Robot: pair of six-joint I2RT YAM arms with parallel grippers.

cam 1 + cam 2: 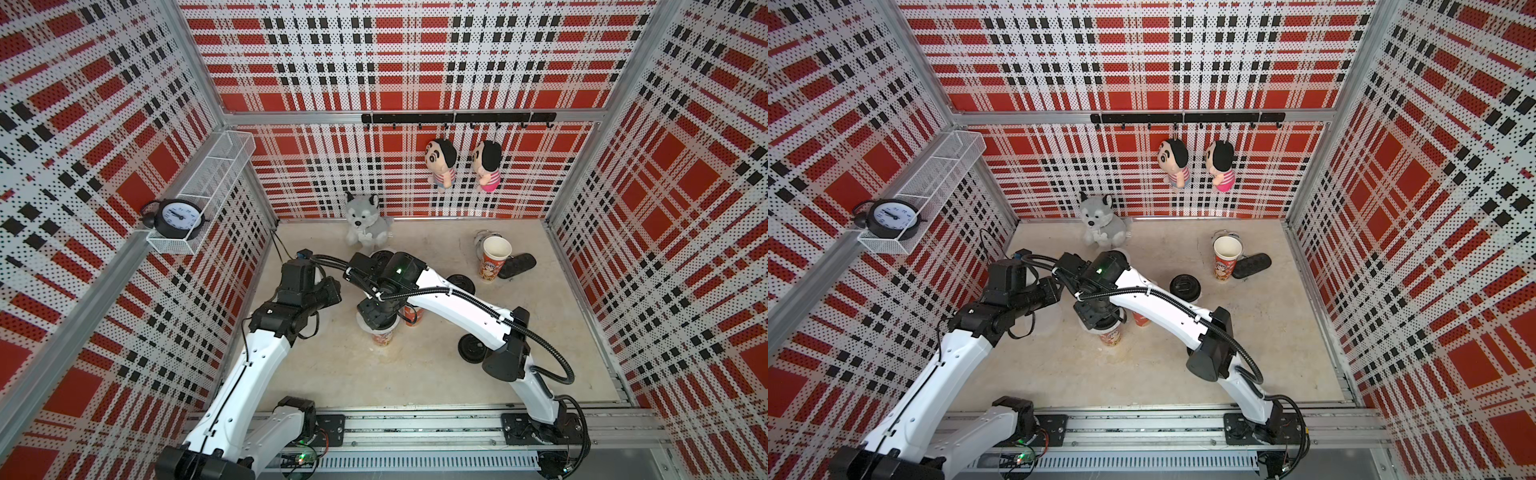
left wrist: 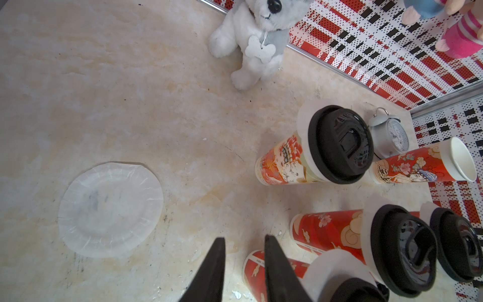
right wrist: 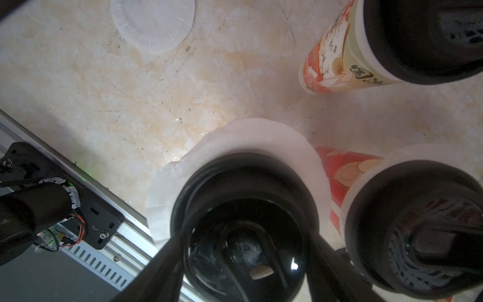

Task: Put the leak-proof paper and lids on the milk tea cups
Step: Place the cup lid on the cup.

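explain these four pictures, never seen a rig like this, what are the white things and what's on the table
Those are two white robot arms, each ending in a black two-fingered gripper. Two pictures look down from overhead; two come from cameras on the wrists. On the beige marbled table stand tall printed paper cups: four wear black round plastic lids over thin whitish paper, and one open cup has neither. A loose round sheet lies flat. The left gripper is open and empty. The right gripper straddles one lid; whether it grips is unclear.
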